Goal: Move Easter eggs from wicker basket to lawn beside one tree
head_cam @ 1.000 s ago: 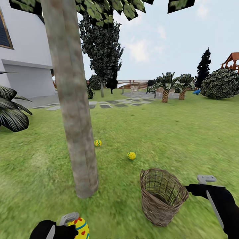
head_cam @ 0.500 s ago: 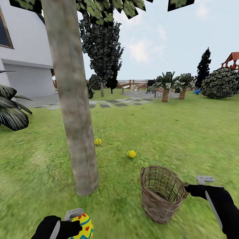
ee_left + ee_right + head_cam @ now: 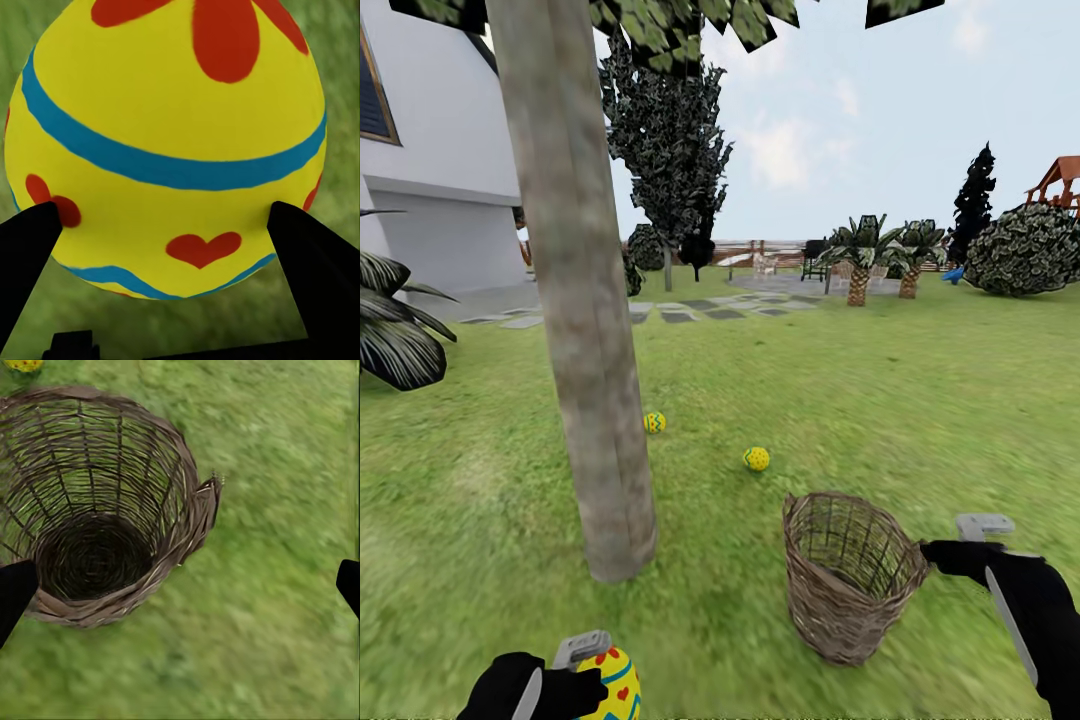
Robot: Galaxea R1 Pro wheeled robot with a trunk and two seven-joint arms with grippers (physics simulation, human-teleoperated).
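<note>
Your left gripper (image 3: pixel 161 225) was clamped on one egg (image 3: pixel 169 142); your right gripper (image 3: pixel 180 585) stood apart beside the basket (image 3: pixel 850 575). Two eggs (image 3: pixel 654 422) lay near the tree (image 3: pixel 585 330).

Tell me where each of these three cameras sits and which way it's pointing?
Head view: on the robot's head, facing forward and down over the lawn, tree, wicker basket; both grippers show, left gripper, right gripper.
Left wrist view: on the left arm, looking along its dark fingers at the held egg.
Right wrist view: on the right arm, looking down into the empty basket.
Shared: the head view also shows that egg and basket.
</note>
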